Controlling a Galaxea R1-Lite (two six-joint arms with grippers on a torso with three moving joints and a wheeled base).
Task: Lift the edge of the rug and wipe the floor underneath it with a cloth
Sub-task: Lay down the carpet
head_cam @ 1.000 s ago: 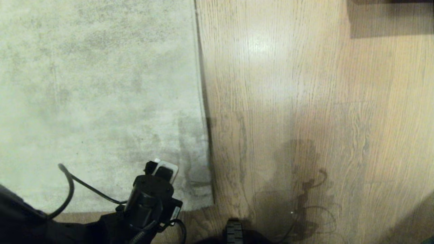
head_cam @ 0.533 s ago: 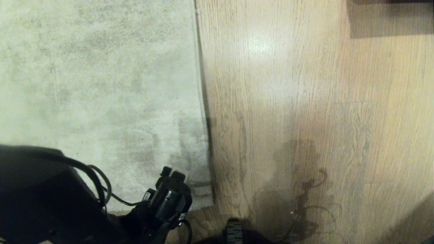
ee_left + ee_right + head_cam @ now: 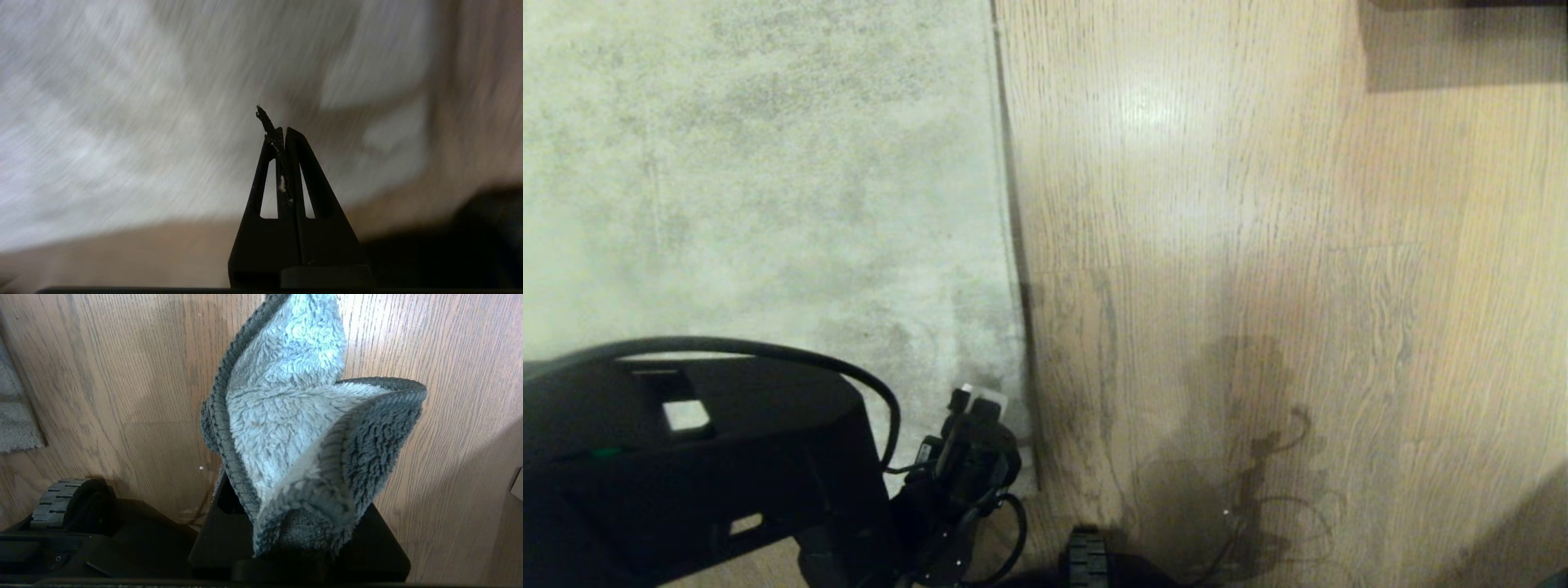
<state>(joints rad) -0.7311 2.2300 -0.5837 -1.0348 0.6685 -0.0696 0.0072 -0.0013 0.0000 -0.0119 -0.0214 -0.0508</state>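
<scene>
I'm bringing the left gripper (image 3: pixel 977 406) over the rug edge (image 3: pixel 1011 343) near its corner, fingers pressed together, wrist angled down. The rug lies flat; next I'll need to part them and pinch it. The right gripper (image 3: pixel 298 539) clamps the cloth (image 3: pixel 294 428) above the floor (image 3: pixel 1258 204).

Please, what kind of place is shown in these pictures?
Probably a room in a home: a large pale rug lies flat on wood-grain plank floor, and the right gripper holds a fluffy cleaning cloth.

Wood-grain floor (image 3: pixel 1258 204) carries a flat pale mottled rug (image 3: pixel 752 180), its rug edge (image 3: pixel 1011 245) straight.
</scene>
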